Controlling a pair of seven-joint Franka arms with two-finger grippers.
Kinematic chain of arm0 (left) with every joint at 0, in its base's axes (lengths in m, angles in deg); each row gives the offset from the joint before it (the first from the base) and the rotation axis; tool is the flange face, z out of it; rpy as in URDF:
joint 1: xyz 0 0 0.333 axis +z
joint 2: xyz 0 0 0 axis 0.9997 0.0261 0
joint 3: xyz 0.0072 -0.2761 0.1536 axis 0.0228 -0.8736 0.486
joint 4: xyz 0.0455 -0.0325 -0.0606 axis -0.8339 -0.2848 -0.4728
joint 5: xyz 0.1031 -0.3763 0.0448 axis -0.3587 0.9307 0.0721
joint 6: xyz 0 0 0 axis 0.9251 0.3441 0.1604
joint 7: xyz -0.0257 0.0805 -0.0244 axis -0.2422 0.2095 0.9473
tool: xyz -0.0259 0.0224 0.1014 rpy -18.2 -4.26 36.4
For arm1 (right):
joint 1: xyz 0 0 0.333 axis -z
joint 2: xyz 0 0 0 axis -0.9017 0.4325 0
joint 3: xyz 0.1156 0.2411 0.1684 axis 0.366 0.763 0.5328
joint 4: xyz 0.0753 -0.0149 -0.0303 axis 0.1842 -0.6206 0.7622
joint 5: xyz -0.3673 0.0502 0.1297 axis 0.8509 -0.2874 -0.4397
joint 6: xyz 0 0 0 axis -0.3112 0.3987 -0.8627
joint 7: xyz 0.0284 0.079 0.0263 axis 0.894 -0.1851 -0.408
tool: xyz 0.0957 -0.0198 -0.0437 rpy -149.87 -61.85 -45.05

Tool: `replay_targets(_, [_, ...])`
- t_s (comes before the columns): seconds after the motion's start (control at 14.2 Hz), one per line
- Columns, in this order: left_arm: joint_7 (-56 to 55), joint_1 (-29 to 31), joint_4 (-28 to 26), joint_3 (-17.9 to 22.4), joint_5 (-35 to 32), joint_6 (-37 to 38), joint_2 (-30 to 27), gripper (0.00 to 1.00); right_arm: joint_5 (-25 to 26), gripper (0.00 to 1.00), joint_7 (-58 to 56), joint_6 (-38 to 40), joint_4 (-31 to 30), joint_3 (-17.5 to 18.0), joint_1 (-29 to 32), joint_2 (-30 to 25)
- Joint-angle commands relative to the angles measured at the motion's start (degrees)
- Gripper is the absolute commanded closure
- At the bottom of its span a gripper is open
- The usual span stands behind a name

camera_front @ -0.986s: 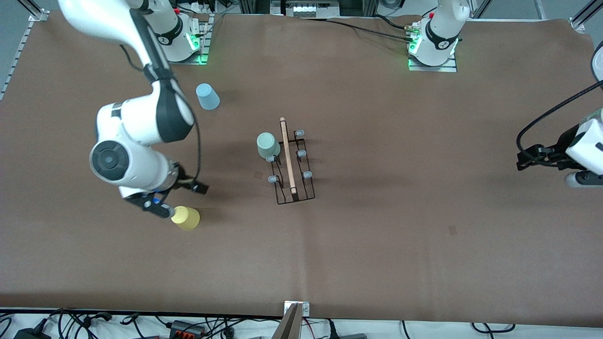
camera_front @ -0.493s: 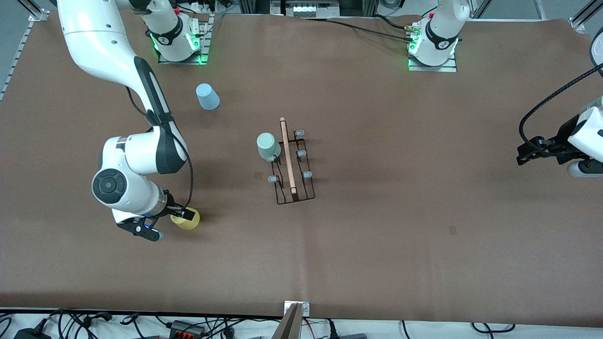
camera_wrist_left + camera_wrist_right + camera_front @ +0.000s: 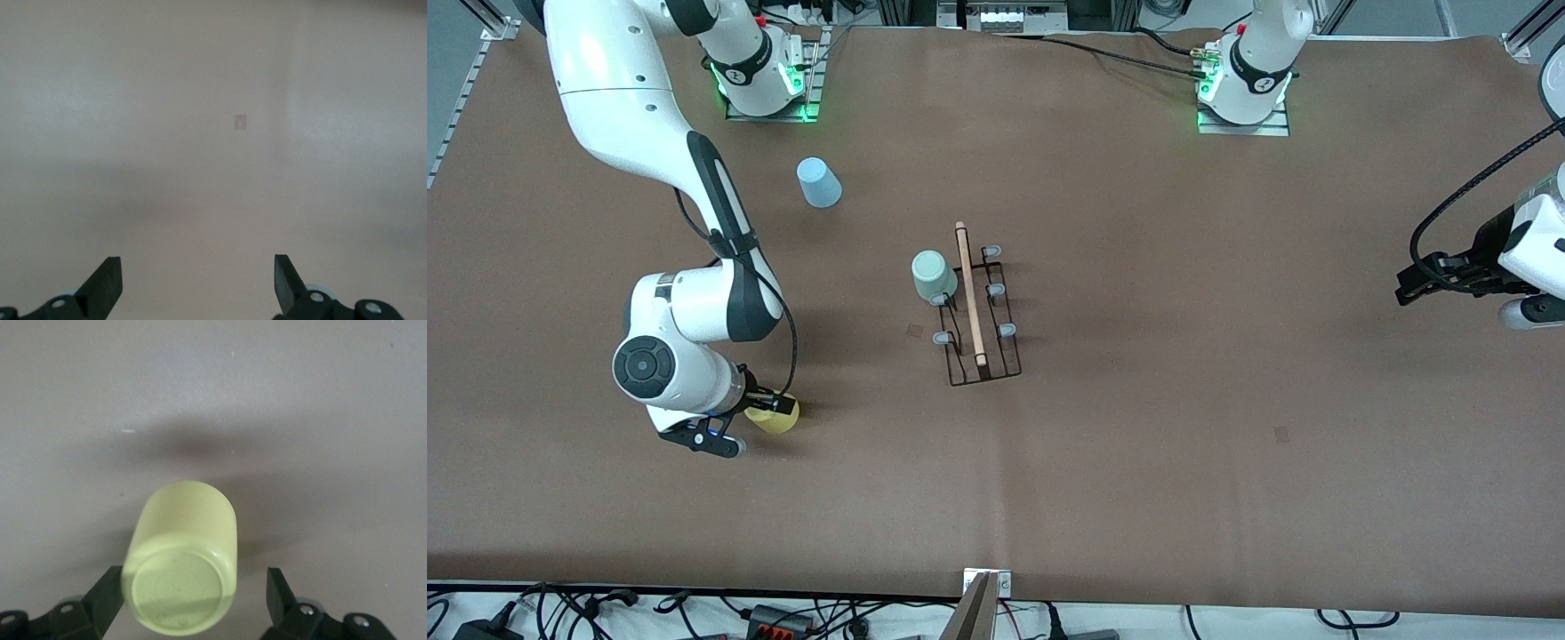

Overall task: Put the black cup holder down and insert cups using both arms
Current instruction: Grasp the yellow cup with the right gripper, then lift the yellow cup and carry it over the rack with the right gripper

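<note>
Around the yellow cup (image 3: 181,560), right gripper (image 3: 193,603) low, fingers apart; left gripper (image 3: 197,283) wide open, waiting.

You have open bench (image 3: 1183,427) all around the black cup holder (image 3: 978,307). On its side toward the right arm's end, the mint-green cup (image 3: 932,274) blocks 1 peg; 5 pegs stand free. The right gripper (image 3: 193,600) straddles the yellow cup (image 3: 183,567), 1 finger touching it.
</note>
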Motion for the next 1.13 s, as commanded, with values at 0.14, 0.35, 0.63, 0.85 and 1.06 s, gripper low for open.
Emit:
replay_targets(0.14, [-0.5, 0.6, 1.0, -0.8, -0.2, 1.6, -0.6, 0.0, 0.6, 0.53, -1.0, 0.2, 4.3, 0.7, 0.6, 2.3])
replay_targets(0.35, [-0.5, 0.7, 1.0, -0.8, -0.2, 1.6, -0.5, 0.0, 0.7, 0.65, -2.0, 1.1, 4.5, 0.8, 0.4, 1.8])
replay_targets(0.63, [-0.4, 0.7, 1.0, -0.8, -0.1, 1.7, -0.5, 0.0, 0.7, 0.65, -1.4, 12.5, 15.8, 5.5, -1.1, -1.1])
replay_targets(0.85, [-0.4, 0.7, 1.1, -0.8, 0.6, 1.9, -0.5, 0.0, 0.2, 0.64, -1.5, 20.3, 22.0, 7.4, -4.4, -1.2])
replay_targets(1.06, [0.0, 0.7, 1.1, -0.8, 0.7, 2.2, -0.5, 0.0, 0.2, 0.64, -0.6, 23.7, 22.0, 11.5, -5.3, -3.9])
